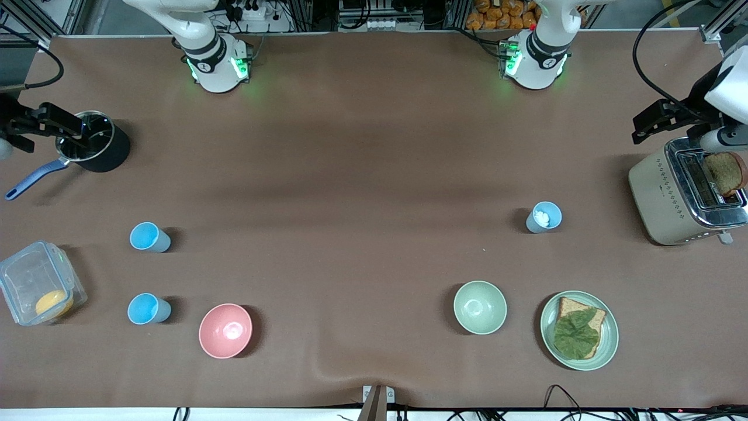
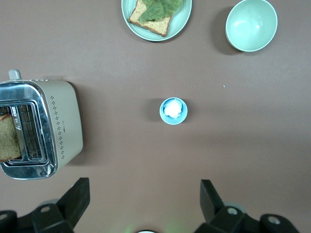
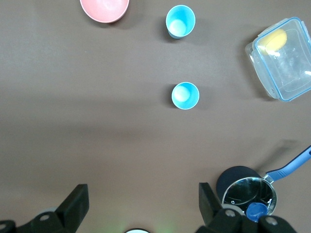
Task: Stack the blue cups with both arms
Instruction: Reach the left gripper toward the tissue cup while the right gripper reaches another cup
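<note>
Three light-blue cups stand upright on the brown table. Two are toward the right arm's end: one (image 1: 149,237) (image 3: 185,95), and one nearer the front camera (image 1: 149,309) (image 3: 180,21) beside the pink bowl. The third cup (image 1: 544,217) (image 2: 173,110), toward the left arm's end, holds something white. My right gripper (image 3: 142,198) (image 1: 58,123) hangs open and empty high over the table beside the black pot. My left gripper (image 2: 143,194) (image 1: 651,120) hangs open and empty high beside the toaster. Neither touches a cup.
A pink bowl (image 1: 225,330), a pale green bowl (image 1: 480,307) and a green plate (image 1: 608,345) with bread and lettuce lie nearest the front camera. A toaster (image 1: 660,193) holding a bread slice stands at the left arm's end. A black pot (image 1: 96,149) and a clear container (image 1: 38,280) stand at the right arm's end.
</note>
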You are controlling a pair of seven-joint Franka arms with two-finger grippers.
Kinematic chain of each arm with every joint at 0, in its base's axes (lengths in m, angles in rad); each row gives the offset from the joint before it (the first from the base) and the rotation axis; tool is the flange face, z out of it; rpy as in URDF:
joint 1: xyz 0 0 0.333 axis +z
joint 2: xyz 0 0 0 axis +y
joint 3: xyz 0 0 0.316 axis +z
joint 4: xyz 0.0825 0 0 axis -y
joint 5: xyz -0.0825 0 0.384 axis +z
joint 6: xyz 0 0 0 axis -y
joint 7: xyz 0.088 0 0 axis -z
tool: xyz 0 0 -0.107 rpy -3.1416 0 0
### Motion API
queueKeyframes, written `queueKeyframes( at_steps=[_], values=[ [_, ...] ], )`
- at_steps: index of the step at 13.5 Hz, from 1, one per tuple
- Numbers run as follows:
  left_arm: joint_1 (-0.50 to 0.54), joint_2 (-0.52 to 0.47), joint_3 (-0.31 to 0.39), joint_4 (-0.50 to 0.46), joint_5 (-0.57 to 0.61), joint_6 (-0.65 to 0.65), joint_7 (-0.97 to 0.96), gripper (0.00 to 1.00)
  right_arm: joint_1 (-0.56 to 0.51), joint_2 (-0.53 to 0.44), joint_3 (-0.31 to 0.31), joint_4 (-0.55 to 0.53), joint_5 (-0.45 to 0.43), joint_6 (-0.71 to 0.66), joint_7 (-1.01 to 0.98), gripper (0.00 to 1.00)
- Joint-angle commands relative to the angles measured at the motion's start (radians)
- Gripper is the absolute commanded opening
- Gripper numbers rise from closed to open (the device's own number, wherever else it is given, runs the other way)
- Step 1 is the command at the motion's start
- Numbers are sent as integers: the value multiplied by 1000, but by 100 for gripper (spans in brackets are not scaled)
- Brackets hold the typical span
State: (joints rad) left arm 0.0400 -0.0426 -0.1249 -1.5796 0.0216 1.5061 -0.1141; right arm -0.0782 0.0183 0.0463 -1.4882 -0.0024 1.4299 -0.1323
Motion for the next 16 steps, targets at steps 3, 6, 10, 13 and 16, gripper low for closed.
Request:
queueKeyframes(
  at_steps=[3,6,10,13,16],
  values=[
    [-2,25,-5,61,94,-37,27,100,-18,5,7,17,18,-6,-9,100],
    [4,72,-19,1,72,3,5,100,-20,6,7,17,18,-6,-9,100],
    [37,95,-18,-215,11,271,4,100,-32,11,6,14,18,-17,-4,100],
    [38,144,-19,-290,4,376,4,100,-35,34,6,14,16,-17,-6,100],
    [38,197,-19,-335,4,480,2,100,-34,112,7,16,18,-17,-13,100]
  ],
)
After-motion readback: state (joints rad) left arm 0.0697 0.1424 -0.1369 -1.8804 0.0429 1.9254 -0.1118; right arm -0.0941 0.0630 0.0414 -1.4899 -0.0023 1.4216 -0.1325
